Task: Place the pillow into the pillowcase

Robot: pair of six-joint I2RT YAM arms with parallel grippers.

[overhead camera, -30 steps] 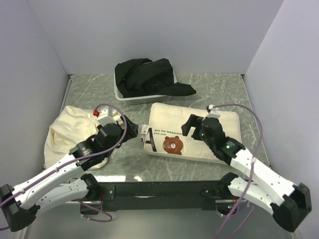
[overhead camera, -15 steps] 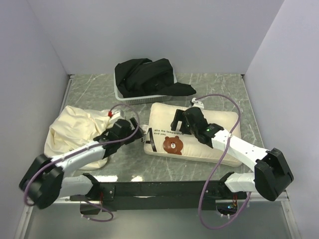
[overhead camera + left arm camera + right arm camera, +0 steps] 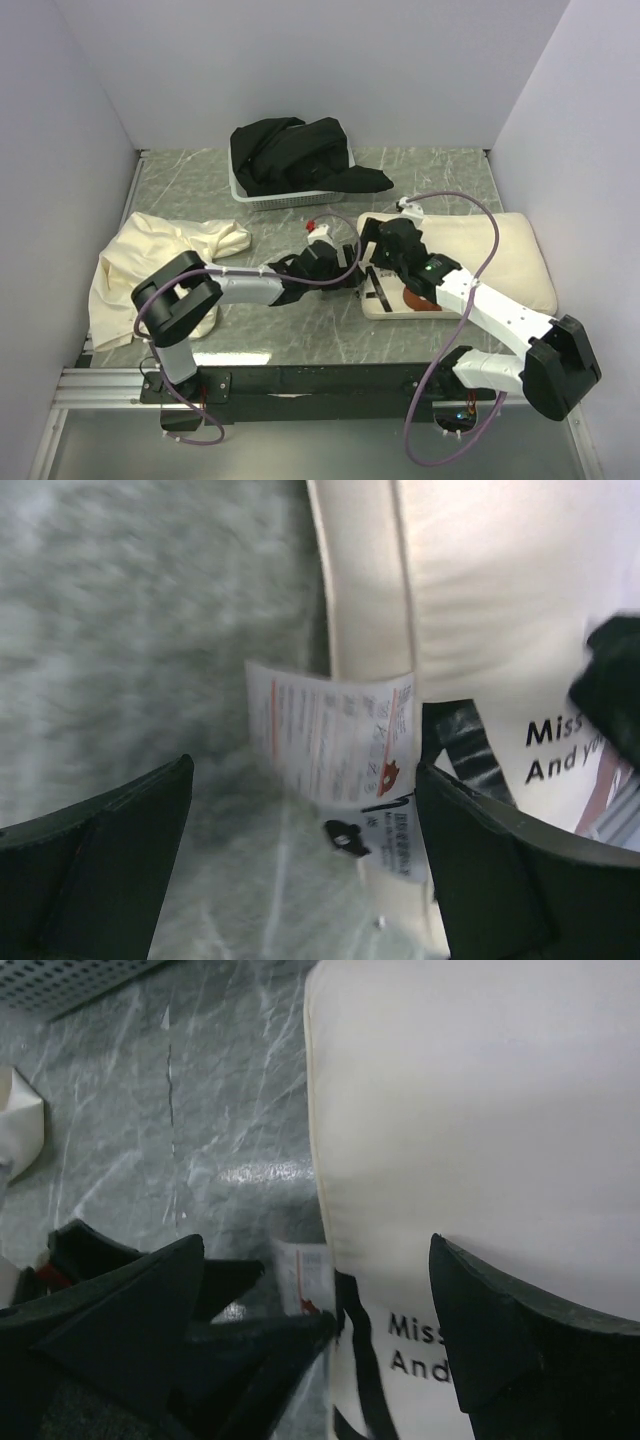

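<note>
The pillow lies flat at the right of the table, its bear face mostly hidden under my right arm. The pillowcase lies crumpled at the left, apart from it. My left gripper is stretched out to the pillow's left edge. In the left wrist view the left gripper is open, with the pillow's white label tag between its jaws beside the pillow. My right gripper is open over the same edge. In the right wrist view the right gripper straddles the pillow's rim.
A white basket holding a heap of black cloth stands at the back centre. White walls close in the table on three sides. The left gripper's fingers show at the lower left of the right wrist view.
The pillow has slid to the right. My left arm has stretched right from the pillowcase to the pillow's left edge. My right gripper hardly moved, and that edge has slid under it.
</note>
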